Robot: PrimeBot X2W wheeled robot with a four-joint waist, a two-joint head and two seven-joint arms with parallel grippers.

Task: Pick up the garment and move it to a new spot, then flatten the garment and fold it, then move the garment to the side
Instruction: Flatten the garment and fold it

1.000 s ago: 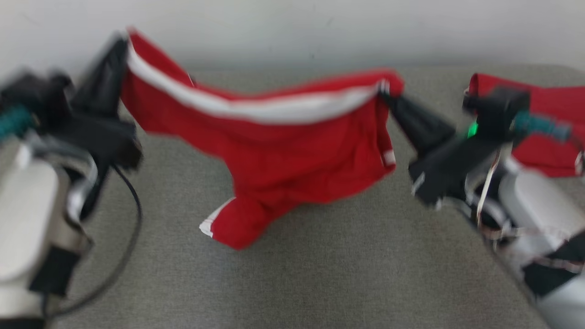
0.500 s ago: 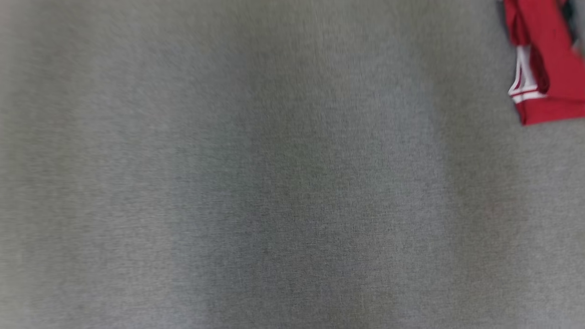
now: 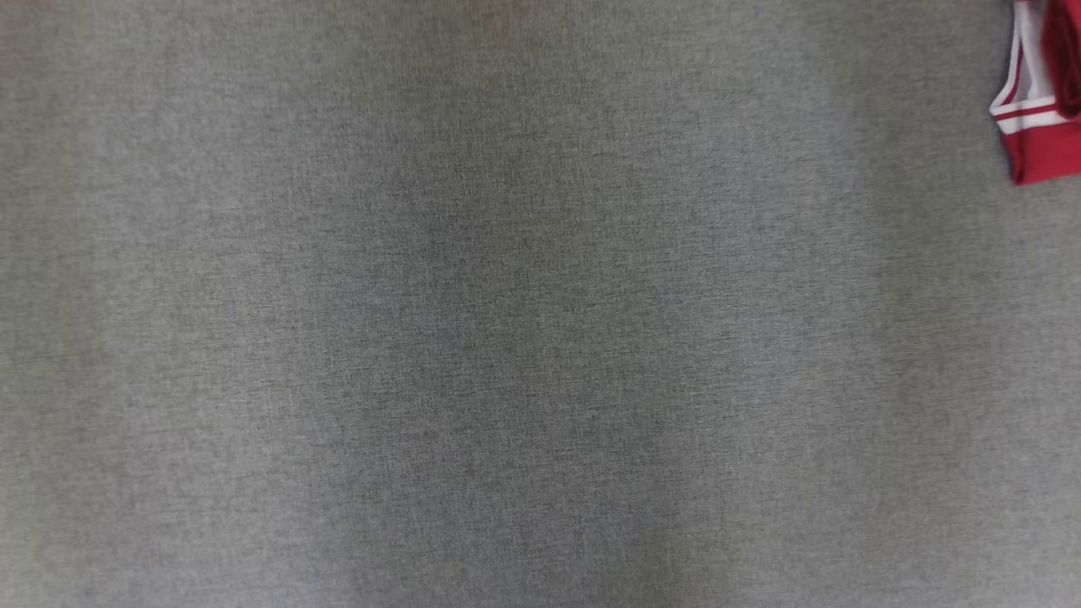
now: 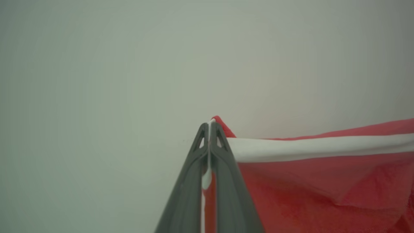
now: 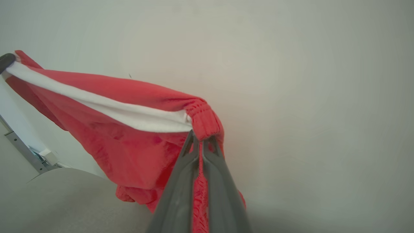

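The garment (image 4: 317, 181) is a pair of red shorts with a broad white stripe, hanging in the air in front of a pale wall. It is stretched between my two grippers. In the left wrist view my left gripper (image 4: 209, 124) is shut on one corner of it, with the white stripe running off to the right. My right gripper (image 5: 200, 140) is shut on the gathered red waistband (image 5: 203, 118) of the garment (image 5: 129, 152). The cloth sags below both grips. The left gripper's dark tip (image 5: 6, 60) shows at the stripe's far end in the right wrist view.
The head view looks straight down on the grey cloth-covered table (image 3: 507, 338). A red hem with white stripes (image 3: 1043, 127) pokes in at its top right corner; whose cloth it is I cannot tell. The table's rounded edge (image 5: 64, 200) and a metal rail (image 5: 29, 152) lie below the garment.
The head camera has swung down from the arms and stretched garment onto the bare table top. Over the last half second the red hem slid further toward the top right corner.
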